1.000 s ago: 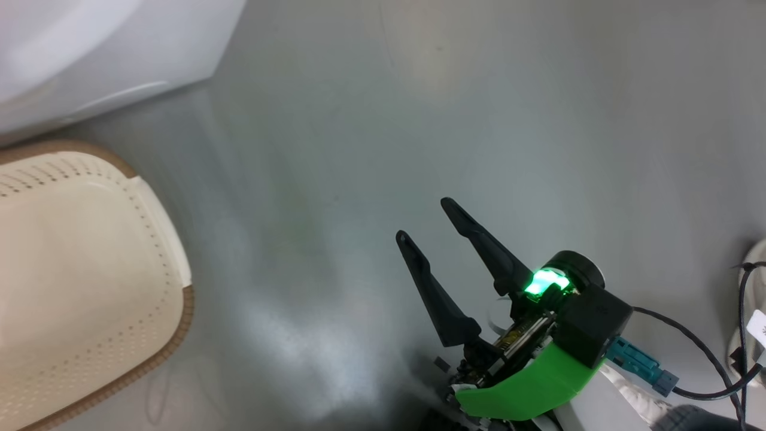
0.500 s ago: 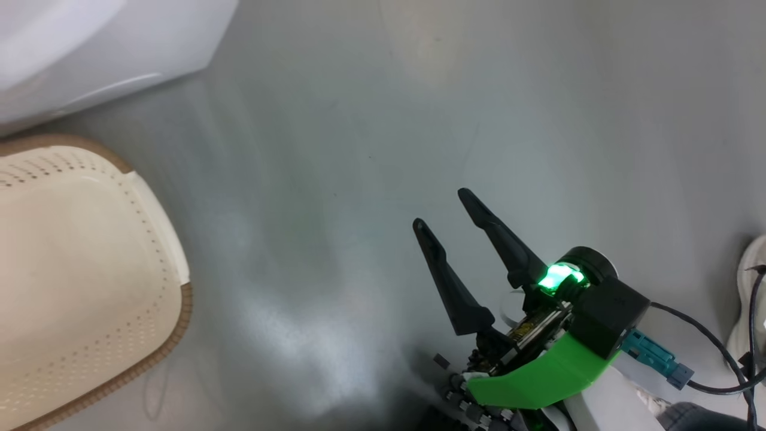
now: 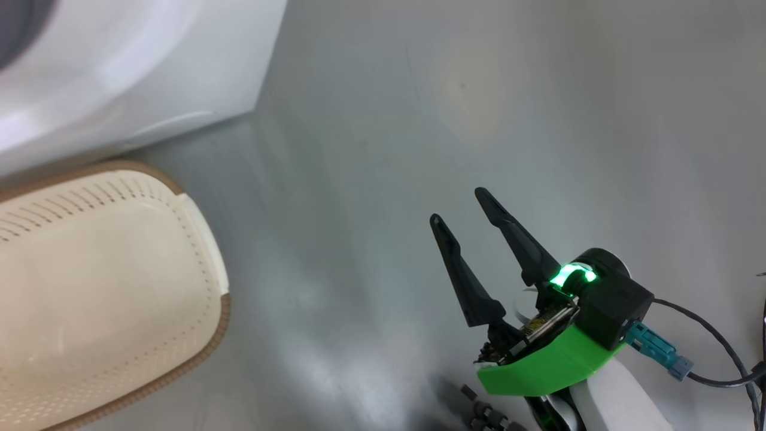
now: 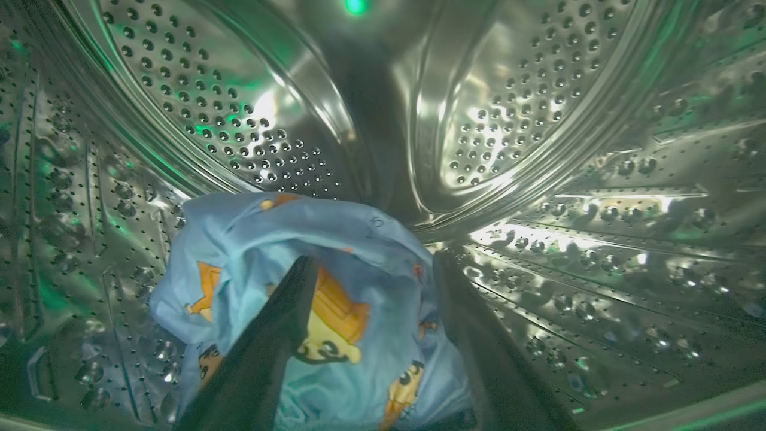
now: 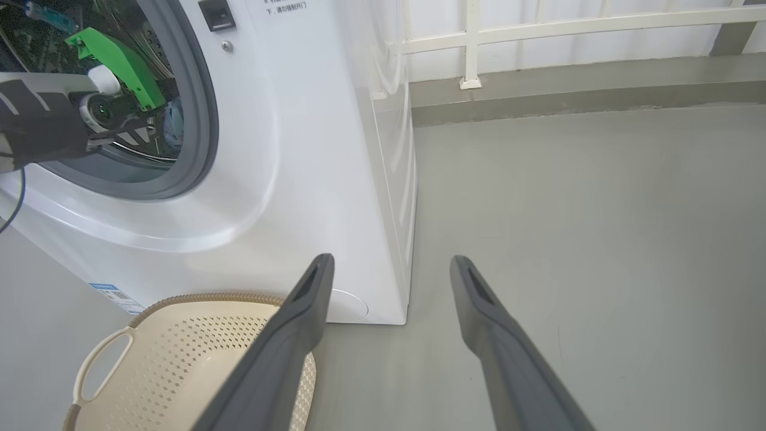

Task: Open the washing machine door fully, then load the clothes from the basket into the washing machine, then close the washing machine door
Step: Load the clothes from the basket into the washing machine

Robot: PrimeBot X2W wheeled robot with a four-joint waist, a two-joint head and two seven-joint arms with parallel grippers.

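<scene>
Loading step: left end effector (image 4: 374, 260) spread inside drum (image 4: 538, 120), clothes (image 4: 239, 251) loose at its 7 o'clock. Right end effector (image 3: 458, 205) spread, basket (image 3: 197, 251) at 9 o'clock. Next, probably: withdraw left, shut door.

Head view: flat, diffuse light, no hard shadows. The grey floor (image 3: 419, 120) carries a milky sheen low centre. A green lamp (image 3: 573, 275) on the wrist glows hard. The washing machine (image 3: 119, 72) is washed-out and soft.

Left wrist view: dim drum (image 4: 538, 90), green cast, sharp white glints on the steel. The left fingers (image 4: 263, 359) are black and blurred. Walls bow toward the edges.

Right wrist view: bright, even daylight, with a gloss on the white panel. The right fingers (image 5: 281, 347) are out of focus at the bottom.
</scene>
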